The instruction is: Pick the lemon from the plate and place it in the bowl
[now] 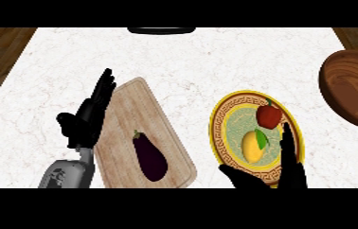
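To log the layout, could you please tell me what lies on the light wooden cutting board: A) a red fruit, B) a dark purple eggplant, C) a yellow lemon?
B: the dark purple eggplant lies on the light wooden cutting board.

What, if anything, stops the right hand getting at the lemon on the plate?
Likely yes, it can: the open right hand is at the plate, the lemon between its thumb and fingers; the apple sits beyond.

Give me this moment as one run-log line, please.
phase: pre-grasp; right hand: open beside lemon; lemon: on plate; bowl: right edge; left hand: open, resting
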